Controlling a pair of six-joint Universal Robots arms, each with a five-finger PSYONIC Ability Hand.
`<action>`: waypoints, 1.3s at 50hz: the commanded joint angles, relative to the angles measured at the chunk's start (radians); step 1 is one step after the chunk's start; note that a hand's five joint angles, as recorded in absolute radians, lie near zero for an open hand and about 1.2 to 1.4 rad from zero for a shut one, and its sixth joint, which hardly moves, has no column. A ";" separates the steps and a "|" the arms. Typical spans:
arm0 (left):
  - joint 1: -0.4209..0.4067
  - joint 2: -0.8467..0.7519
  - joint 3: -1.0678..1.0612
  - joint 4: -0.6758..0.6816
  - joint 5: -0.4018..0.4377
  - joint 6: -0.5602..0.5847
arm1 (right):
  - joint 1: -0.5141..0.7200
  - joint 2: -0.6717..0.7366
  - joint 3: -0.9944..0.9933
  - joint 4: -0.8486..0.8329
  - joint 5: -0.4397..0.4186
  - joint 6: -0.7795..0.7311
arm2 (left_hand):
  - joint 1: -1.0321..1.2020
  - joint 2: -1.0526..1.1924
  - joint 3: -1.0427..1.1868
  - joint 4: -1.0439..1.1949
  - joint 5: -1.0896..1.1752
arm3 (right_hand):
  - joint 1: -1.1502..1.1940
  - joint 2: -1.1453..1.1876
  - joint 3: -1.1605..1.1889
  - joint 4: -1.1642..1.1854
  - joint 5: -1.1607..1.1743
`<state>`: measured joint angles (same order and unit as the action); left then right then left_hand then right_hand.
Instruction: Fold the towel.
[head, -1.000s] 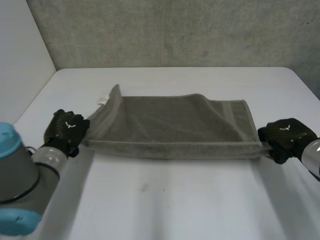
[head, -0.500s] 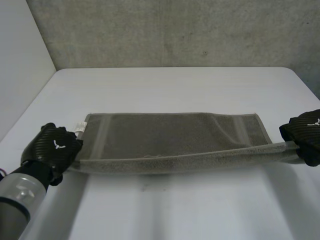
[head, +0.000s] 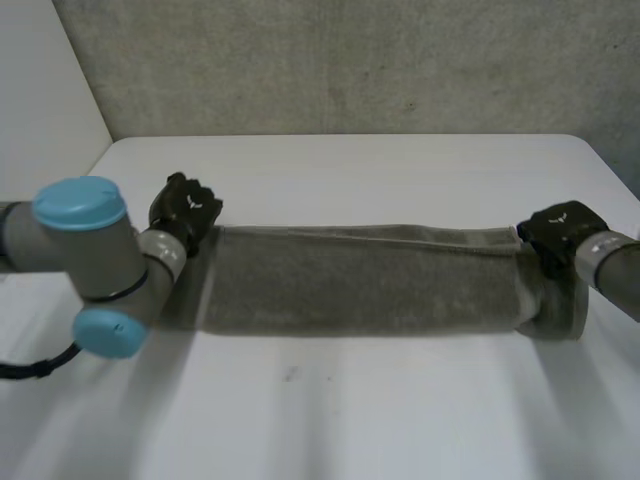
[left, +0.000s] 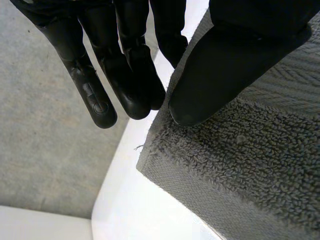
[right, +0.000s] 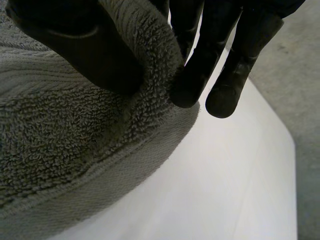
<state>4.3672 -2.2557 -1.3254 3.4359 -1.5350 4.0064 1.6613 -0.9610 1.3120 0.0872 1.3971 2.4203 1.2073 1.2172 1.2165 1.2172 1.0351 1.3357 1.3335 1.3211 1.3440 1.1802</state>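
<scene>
The grey towel (head: 360, 285) lies as a long narrow band across the white table (head: 340, 410), doubled over lengthwise. My left hand (head: 187, 212) is at its far left corner. In the left wrist view the thumb (left: 225, 70) presses on top of the towel (left: 250, 165) corner, with the fingers (left: 125, 75) straight along its edge, pinching it. My right hand (head: 560, 232) is at the far right corner. There the thumb (right: 75, 45) and fingers (right: 200, 75) pinch a rolled fold of the towel (right: 60, 130).
My left arm's elbow (head: 100, 260) with its blue caps hangs over the table's left side, beside the towel's left end. A concrete wall (head: 350, 60) stands behind the table's far edge. Bare tabletop lies in front of the towel.
Both hands have swung away from me, from the towel's near edge to its far edge, carrying that edge over. The towel now lies as a narrower doubled band.
</scene>
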 joint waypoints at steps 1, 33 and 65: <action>-0.005 -0.203 0.294 -0.026 0.001 0.000 | 0.051 0.155 -0.216 -0.035 0.089 0.010 | 0.189 0.179 0.180 0.179 0.187 | 0.061 0.063 0.075 0.052 0.042; -0.047 -0.170 0.346 -0.096 -0.093 -0.036 | 0.065 0.116 -0.355 0.011 0.112 0.154 | -1.033 -1.043 -1.042 -1.043 -1.035 | -1.161 -1.159 -1.147 -1.169 -1.180; 0.008 0.228 -0.239 -0.043 0.015 -0.624 | -0.083 -0.010 0.207 -0.126 -0.012 0.252 | -1.032 -1.042 -1.041 -1.042 -1.034 | -0.346 -0.344 -0.331 -0.354 -0.365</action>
<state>4.3704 -2.0326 -1.5330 3.3618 -1.5179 3.3924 1.5804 -1.0235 1.5399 -0.0087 1.3766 2.6802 0.1728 0.1659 0.1655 0.1664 0.0325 0.6047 0.6090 0.5973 0.5960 0.4328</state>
